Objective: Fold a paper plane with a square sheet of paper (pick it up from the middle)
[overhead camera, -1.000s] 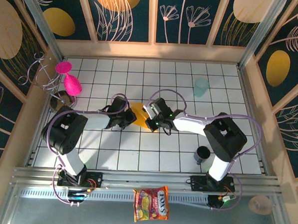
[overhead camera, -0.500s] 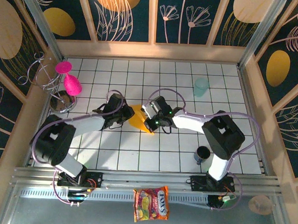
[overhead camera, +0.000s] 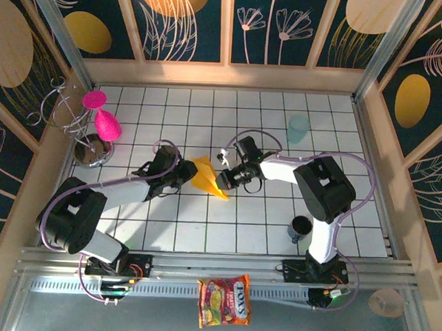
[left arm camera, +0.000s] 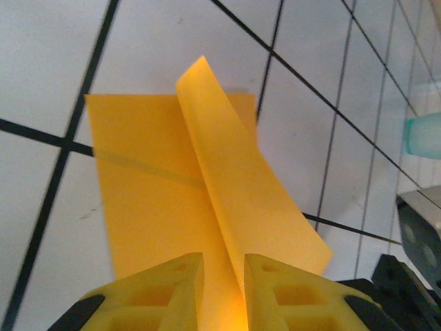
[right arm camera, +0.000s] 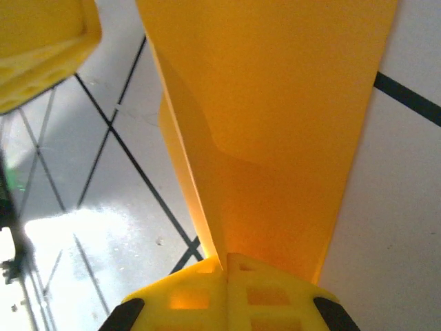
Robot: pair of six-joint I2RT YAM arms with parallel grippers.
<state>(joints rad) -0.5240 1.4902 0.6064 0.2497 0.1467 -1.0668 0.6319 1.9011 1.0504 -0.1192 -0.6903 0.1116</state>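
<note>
The square sheet of paper (overhead camera: pixel 208 176), orange-yellow and folded into a pointed wedge with a raised flap, sits mid-table between both grippers. My left gripper (overhead camera: pixel 185 172) is at its left end. In the left wrist view the paper (left arm camera: pixel 207 186) lies flat with one flap standing up along the crease. That flap lies below the left gripper (left arm camera: pixel 224 276), whose yellow fingers (left arm camera: pixel 172 289) stand slightly apart. My right gripper (overhead camera: pixel 224 179) holds the right end. In the right wrist view it (right arm camera: pixel 226 265) is shut on the paper (right arm camera: pixel 275 103).
A teal cup (overhead camera: pixel 298 129) stands at the back right. A dark cup (overhead camera: pixel 301 227) is near the right arm's base. Pink glasses on a wire rack (overhead camera: pixel 101 122) are at the left. A snack packet (overhead camera: pixel 223 300) lies on the front ledge.
The right gripper has closed on the paper's right end. The left arm has risen a little, and its jaws have parted slightly above the raised flap.
</note>
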